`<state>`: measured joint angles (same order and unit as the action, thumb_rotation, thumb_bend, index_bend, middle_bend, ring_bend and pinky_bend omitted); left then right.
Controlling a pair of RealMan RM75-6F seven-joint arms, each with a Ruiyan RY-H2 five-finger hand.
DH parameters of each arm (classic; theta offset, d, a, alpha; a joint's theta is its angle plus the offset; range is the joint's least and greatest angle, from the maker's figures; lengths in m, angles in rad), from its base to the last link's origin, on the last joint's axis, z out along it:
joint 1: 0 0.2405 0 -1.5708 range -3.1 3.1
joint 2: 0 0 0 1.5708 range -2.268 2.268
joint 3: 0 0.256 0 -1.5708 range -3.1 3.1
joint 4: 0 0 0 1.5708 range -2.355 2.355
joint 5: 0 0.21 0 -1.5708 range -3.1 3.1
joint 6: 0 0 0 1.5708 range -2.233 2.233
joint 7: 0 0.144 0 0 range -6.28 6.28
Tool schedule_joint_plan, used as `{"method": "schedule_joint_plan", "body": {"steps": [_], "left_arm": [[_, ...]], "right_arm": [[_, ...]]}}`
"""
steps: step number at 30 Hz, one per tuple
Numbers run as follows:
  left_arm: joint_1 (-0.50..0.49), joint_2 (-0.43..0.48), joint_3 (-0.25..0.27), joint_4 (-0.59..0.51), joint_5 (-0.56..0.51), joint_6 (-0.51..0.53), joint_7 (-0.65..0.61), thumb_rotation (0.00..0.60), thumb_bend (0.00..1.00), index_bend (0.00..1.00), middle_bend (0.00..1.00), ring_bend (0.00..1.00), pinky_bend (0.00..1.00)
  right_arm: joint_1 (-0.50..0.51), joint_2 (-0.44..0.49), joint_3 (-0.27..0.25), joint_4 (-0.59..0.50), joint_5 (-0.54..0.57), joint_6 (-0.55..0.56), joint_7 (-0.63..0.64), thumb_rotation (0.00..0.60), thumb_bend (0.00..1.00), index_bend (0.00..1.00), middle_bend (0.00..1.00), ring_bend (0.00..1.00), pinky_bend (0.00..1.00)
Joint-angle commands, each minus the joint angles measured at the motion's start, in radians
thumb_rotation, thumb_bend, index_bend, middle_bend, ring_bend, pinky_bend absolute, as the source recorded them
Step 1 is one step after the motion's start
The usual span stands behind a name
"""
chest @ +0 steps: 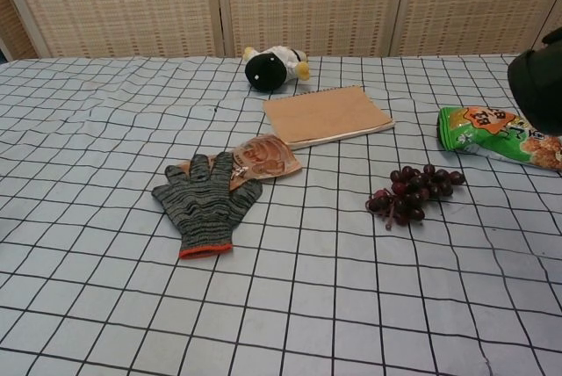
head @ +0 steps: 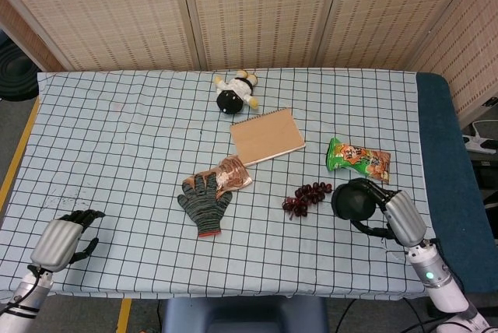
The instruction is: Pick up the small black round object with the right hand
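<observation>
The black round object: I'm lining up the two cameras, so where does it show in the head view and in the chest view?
Head view: the black round object is lower right, held in the right hand, just right of the grapes.
Chest view: it sits at the right edge, cut off, above the green snack bag.
Shared landmark: the green snack bag.

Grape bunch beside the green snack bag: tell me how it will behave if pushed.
The grape bunch would probably roll and shift unevenly, since it is a loose cluster of round berries. Berries may detach from the thin stem. On the wrinkled checked cloth it would likely drag rather than slide cleanly.
</observation>
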<state>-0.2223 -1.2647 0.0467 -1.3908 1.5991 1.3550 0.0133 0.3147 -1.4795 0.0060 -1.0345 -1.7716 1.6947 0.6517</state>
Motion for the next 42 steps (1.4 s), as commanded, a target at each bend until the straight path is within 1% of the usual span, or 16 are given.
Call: {"method": "schedule_joint_plan", "body": {"steps": [1, 3, 6, 10, 12, 14, 18, 22, 24, 28, 31, 33, 36, 39, 41, 42], "left_arm": [[0.0, 0.001, 0.0, -0.001, 0.002, 0.001, 0.001, 0.6, 0.39, 0.28, 0.31, 0.31, 0.51], [0.0, 0.0, 0.001, 0.001, 0.003, 0.002, 0.003, 0.6, 0.39, 0.28, 0.31, 0.31, 0.51], [0.0, 0.001, 0.001, -0.001, -0.002, -0.002, 0.001, 0.6, 0.39, 0.28, 0.31, 0.31, 0.51], [0.0, 0.001, 0.0, -0.001, -0.001, 0.0, 0.004, 0.6, 0.39, 0.28, 0.32, 0.31, 0.51], [0.0, 0.001, 0.0, -0.002, -0.003, -0.003, 0.003, 0.6, 0.39, 0.28, 0.32, 0.31, 0.51], [-0.001, 0.002, 0.001, -0.005, -0.004, -0.007, 0.003, 0.6, 0.39, 0.28, 0.32, 0.31, 0.51], [0.0, 0.003, -0.001, -0.004, -0.002, 0.001, 0.002, 0.6, 0.39, 0.28, 0.32, 0.31, 0.51], [0.001, 0.006, -0.003, -0.006, -0.005, 0.004, -0.012, 0.6, 0.39, 0.28, 0.32, 0.31, 0.51], [0.002, 0.005, -0.003, -0.003, -0.001, 0.008, -0.011, 0.6, 0.39, 0.28, 0.32, 0.31, 0.51], [0.001, 0.006, -0.001, -0.003, 0.0, 0.004, -0.013, 0.6, 0.39, 0.28, 0.32, 0.31, 0.51], [0.001, 0.004, -0.002, -0.001, 0.001, 0.007, -0.01, 0.6, 0.39, 0.28, 0.33, 0.31, 0.51], [0.001, 0.004, -0.002, -0.001, -0.002, 0.004, -0.012, 0.6, 0.39, 0.28, 0.33, 0.31, 0.51], [0.0, 0.006, -0.002, -0.002, -0.004, 0.001, -0.018, 0.6, 0.39, 0.28, 0.33, 0.31, 0.51], [0.0, 0.006, -0.002, -0.002, -0.004, 0.002, -0.018, 0.6, 0.39, 0.28, 0.33, 0.31, 0.51], [0.0, 0.006, -0.002, 0.0, -0.003, 0.002, -0.018, 0.6, 0.39, 0.28, 0.33, 0.31, 0.51], [0.001, 0.006, -0.003, 0.0, -0.005, 0.001, -0.02, 0.6, 0.39, 0.28, 0.33, 0.31, 0.51]], "right_arm": [[0.005, -0.066, -0.018, 0.166, -0.065, 0.085, 0.14, 0.6, 0.25, 0.73, 0.58, 0.51, 0.76], [0.004, -0.044, -0.029, 0.16, -0.041, 0.007, 0.062, 0.6, 0.25, 0.73, 0.58, 0.52, 0.76], [-0.005, 0.008, -0.033, 0.097, 0.038, -0.156, -0.134, 0.6, 0.27, 0.73, 0.58, 0.52, 0.77], [-0.015, 0.087, 0.0, -0.078, 0.195, -0.355, -0.457, 0.6, 0.28, 0.73, 0.58, 0.53, 0.77], [-0.011, 0.106, 0.017, -0.129, 0.249, -0.409, -0.539, 0.6, 0.29, 0.73, 0.58, 0.53, 0.77], [-0.007, 0.106, 0.038, -0.142, 0.305, -0.452, -0.604, 0.6, 0.29, 0.73, 0.58, 0.53, 0.77], [0.005, 0.079, 0.064, -0.115, 0.363, -0.49, -0.703, 0.6, 0.29, 0.73, 0.58, 0.53, 0.77], [0.021, 0.07, 0.064, -0.159, 0.33, -0.476, -0.71, 0.6, 0.31, 0.73, 0.58, 0.53, 0.77], [0.032, 0.086, 0.06, -0.218, 0.292, -0.459, -0.717, 0.6, 0.32, 0.73, 0.58, 0.53, 0.77], [0.067, 0.143, 0.052, -0.434, 0.218, -0.451, -0.788, 0.6, 0.32, 0.73, 0.58, 0.53, 0.77], [0.09, 0.197, 0.05, -0.603, 0.213, -0.492, -0.838, 0.6, 0.32, 0.74, 0.58, 0.53, 0.77], [0.098, 0.22, 0.053, -0.665, 0.23, -0.513, -0.87, 0.6, 0.32, 0.74, 0.58, 0.53, 0.77], [0.091, 0.226, 0.053, -0.663, 0.281, -0.527, -0.947, 0.6, 0.32, 0.75, 0.59, 0.53, 0.77], [0.086, 0.222, 0.052, -0.648, 0.312, -0.536, -0.977, 0.6, 0.32, 0.75, 0.59, 0.53, 0.77], [0.081, 0.218, 0.049, -0.618, 0.369, -0.559, -1.02, 0.6, 0.32, 0.75, 0.59, 0.53, 0.77], [0.077, 0.216, 0.046, -0.582, 0.427, -0.583, -1.065, 0.6, 0.32, 0.75, 0.59, 0.53, 0.77]]}}
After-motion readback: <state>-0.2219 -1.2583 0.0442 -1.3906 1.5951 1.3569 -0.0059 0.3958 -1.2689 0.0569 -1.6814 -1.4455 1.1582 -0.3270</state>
